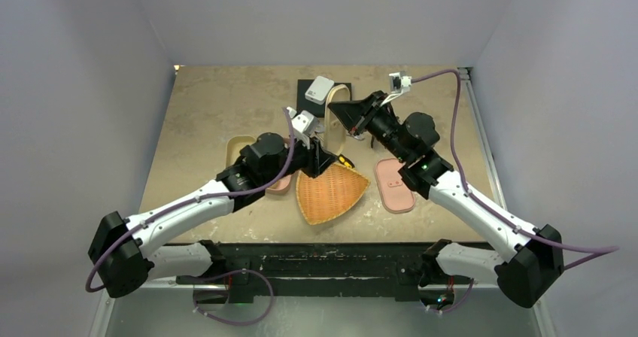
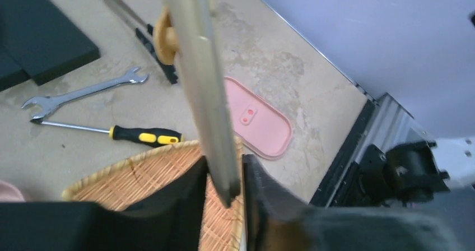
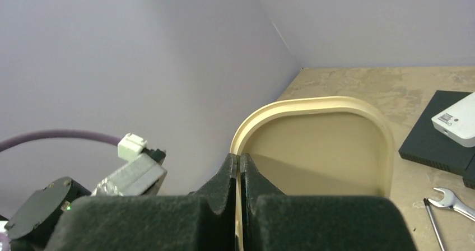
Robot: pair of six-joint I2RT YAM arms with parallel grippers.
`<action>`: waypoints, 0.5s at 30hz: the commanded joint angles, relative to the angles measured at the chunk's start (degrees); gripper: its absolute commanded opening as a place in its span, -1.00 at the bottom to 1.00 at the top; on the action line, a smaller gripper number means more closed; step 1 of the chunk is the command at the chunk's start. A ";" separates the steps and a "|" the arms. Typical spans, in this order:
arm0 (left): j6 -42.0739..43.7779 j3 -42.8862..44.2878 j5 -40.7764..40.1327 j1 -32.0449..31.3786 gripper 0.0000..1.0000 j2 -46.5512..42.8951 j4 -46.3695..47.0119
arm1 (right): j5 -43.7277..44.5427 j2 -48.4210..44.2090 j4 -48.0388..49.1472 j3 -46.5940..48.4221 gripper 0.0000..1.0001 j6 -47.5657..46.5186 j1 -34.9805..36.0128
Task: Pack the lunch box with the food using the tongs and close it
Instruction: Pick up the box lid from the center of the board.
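Standing on edge, the beige lunch box (image 3: 313,144) is pinched by the right arm, with the left closing on it; can't tell whether its lower edge touches the table (image 2: 269,55). The right gripper (image 3: 239,164) is closed tight on the curved rim, with the thin wall sandwiched between its two dark pads. The left gripper (image 2: 224,170) is closing its fingers around the box's other edge. The box sits just beyond the woven basket (image 2: 112,170). The tongs (image 2: 148,43) lie flat on the table beyond the box, with neither gripper touching them. A tan round knob (image 2: 164,38) sits on the box itself, half hidden behind the box edge. A silver wrench (image 2: 84,91) and a yellow-black screwdriver (image 2: 143,135) lie near each other between the tongs and the basket. A pink lid (image 2: 260,119) lies flat just beside the basket. A black block (image 2: 45,35) sits at the far side with a white device (image 3: 456,119) resting on it. A second beige tray (image 1: 239,150) lies under the left arm.
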 commanded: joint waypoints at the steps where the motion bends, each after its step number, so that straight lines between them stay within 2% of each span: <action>1: 6.58 4.91 -10.35 -2.55 -0.74 1.87 -2.77 | 3.97 0.03 3.06 0.88 -1.00 1.84 0.51; 2: 7.53 5.17 -11.76 -3.18 -0.82 2.16 -3.25 | 4.43 0.12 2.56 0.79 -1.00 1.93 0.49; 3: 8.15 5.35 -12.82 -3.73 -1.00 2.30 -3.54 | 4.99 0.20 2.05 0.73 -1.00 2.14 0.56; 7: 10.67 6.45 -19.66 -5.80 -1.00 2.61 -5.64 | 8.19 1.52 -2.36 2.02 -1.00 3.33 0.57; 11: 14.08 10.71 -31.65 -7.95 -1.00 5.36 -15.40 | 11.86 2.88 -7.73 4.35 -0.48 5.16 0.66; 15: 15.24 12.46 -39.58 -9.59 -1.00 7.43 -19.52 | 12.94 4.36 -9.24 5.55 0.09 7.63 1.02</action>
